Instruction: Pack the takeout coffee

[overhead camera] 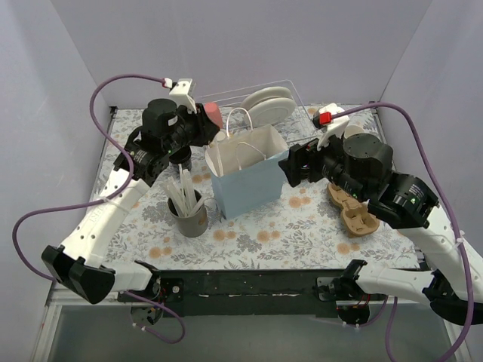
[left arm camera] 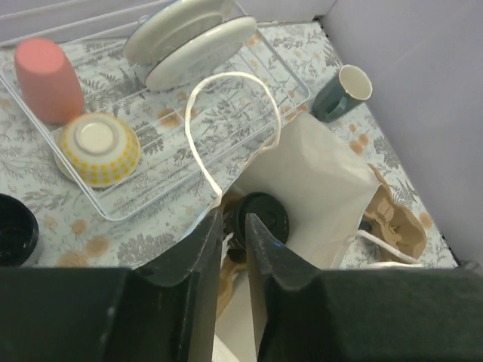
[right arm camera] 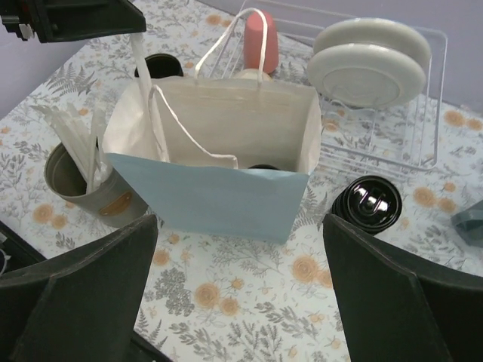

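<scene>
The light-blue paper bag (overhead camera: pixel 249 185) stands open mid-table. One takeout coffee cup (left arm camera: pixel 262 219) with a black lid sits inside it. Another cup (right arm camera: pixel 367 205) stands on the cloth right of the bag, and a third (left arm camera: pixel 15 230) behind its left corner. My left gripper (left arm camera: pixel 232 215) hovers over the bag's back-left rim, jaws a thin slit apart. A white plastic utensil (right arm camera: pixel 143 68) runs down from it into the bag; whether it is pinched is unclear. My right gripper (right arm camera: pixel 240 226) is wide open and empty, high by the bag's right side.
A grey utensil cup (overhead camera: pixel 189 217) stands left of the bag. A brown cardboard cup carrier (overhead camera: pixel 356 215) lies to the right under my right arm. At the back are a wire rack (left arm camera: pixel 249 113) with plates, a pink cup (left arm camera: pixel 49 79), a yellow bowl (left arm camera: pixel 98 147) and a blue-grey mug (left arm camera: pixel 341 92).
</scene>
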Robot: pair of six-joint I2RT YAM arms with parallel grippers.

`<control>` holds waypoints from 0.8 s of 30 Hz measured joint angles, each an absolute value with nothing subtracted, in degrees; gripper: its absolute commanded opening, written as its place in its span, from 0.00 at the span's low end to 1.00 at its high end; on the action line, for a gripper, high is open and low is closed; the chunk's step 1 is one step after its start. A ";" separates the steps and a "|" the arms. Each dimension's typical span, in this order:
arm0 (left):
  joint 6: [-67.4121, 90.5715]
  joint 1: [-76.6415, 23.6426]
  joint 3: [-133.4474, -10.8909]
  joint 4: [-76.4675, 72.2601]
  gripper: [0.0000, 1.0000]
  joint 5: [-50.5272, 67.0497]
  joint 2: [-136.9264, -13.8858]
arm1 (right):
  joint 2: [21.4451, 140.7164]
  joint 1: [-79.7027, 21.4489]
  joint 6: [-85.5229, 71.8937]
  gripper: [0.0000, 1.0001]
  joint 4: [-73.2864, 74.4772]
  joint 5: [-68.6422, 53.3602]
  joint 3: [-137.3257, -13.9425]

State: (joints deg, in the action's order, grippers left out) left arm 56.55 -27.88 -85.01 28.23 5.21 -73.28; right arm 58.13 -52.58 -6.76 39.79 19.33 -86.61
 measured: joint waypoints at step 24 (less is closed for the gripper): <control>66.87 -27.86 -76.20 25.91 0.98 20.45 -57.95 | 62.46 -52.58 -29.12 0.98 46.28 14.92 -91.00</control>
State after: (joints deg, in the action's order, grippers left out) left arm 66.87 -27.86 -76.20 25.91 20.45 -57.95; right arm 62.46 -52.58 -29.12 46.28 14.92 -91.00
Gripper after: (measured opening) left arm 0.981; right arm 0.985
